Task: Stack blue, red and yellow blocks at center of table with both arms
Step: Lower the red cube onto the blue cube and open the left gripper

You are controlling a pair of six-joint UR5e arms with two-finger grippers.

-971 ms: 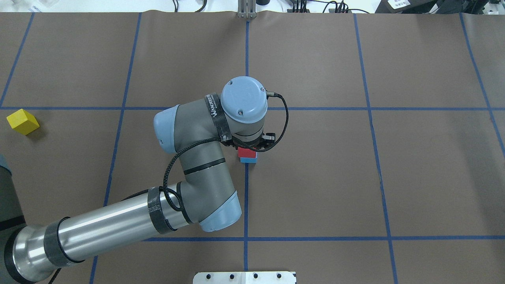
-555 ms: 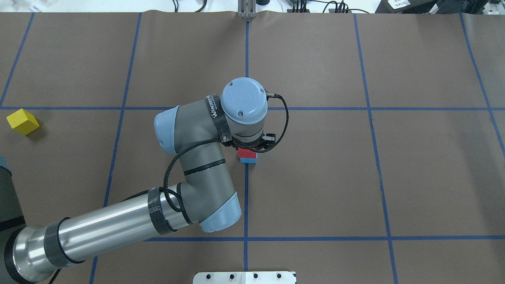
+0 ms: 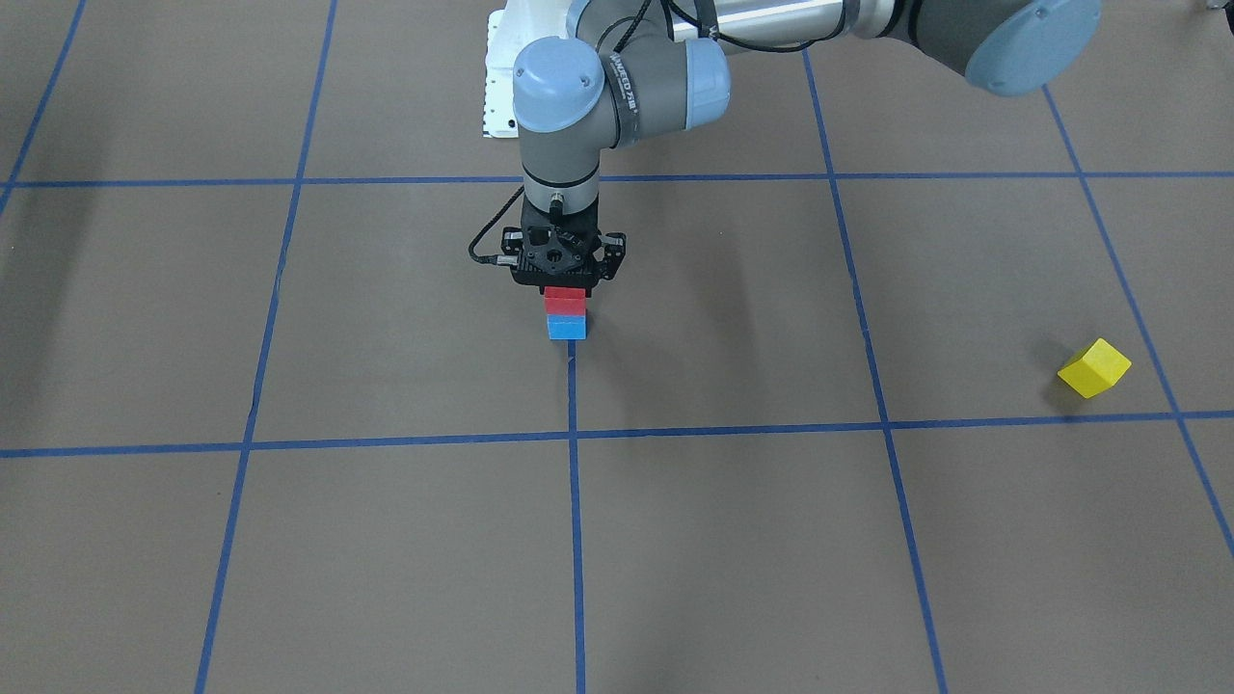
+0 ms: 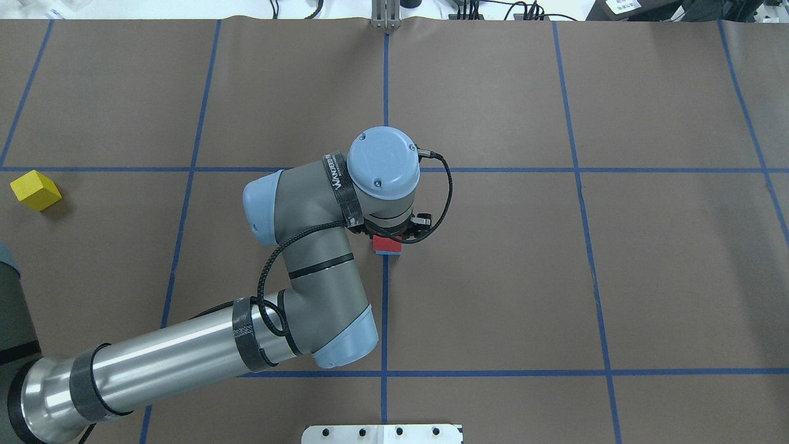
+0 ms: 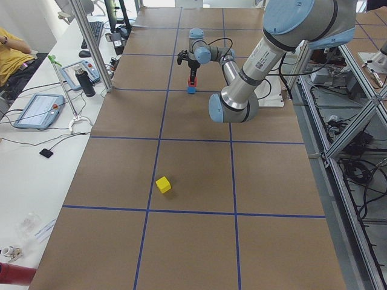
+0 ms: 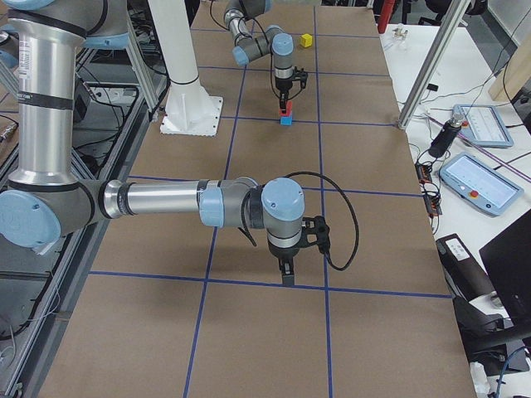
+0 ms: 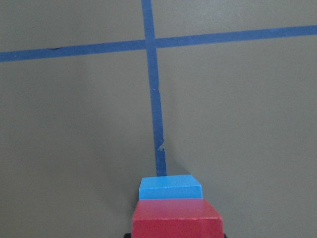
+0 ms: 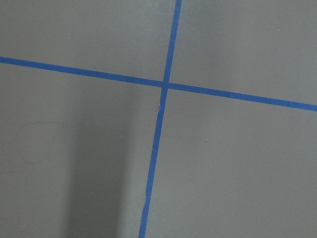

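**A:** Stack status?
**B:** The small matte red cube (image 3: 565,302) sits flush on the small matte blue cube (image 3: 566,328). Both are on the blue tape line (image 3: 575,540) down the middle of the brown, paper-covered table (image 3: 289,540). That's the centre mark, hence the spot.
**A:** Grip?
**B:** The left end effector (image 3: 565,281) points straight down, right over the red cube. The wrist view shows cubes and table. It's clamped on red.
**A:** Other arm?
**B:** The right end effector (image 6: 286,275) hangs high over a tape crossing, well apart from the stack. Parked clear, I'd guess. It shows in the side camera only, so I can't tell its state.
**A:** Yellow?
**B:** The yellow cube (image 3: 1094,368) is alone on the robot's left, turned off-grid. It'll need squaring.
**A:** Surfaces?
**B:** Flat faces, crisp edges, material unclear. They should stack fine, but the small footprint makes alignment matter.
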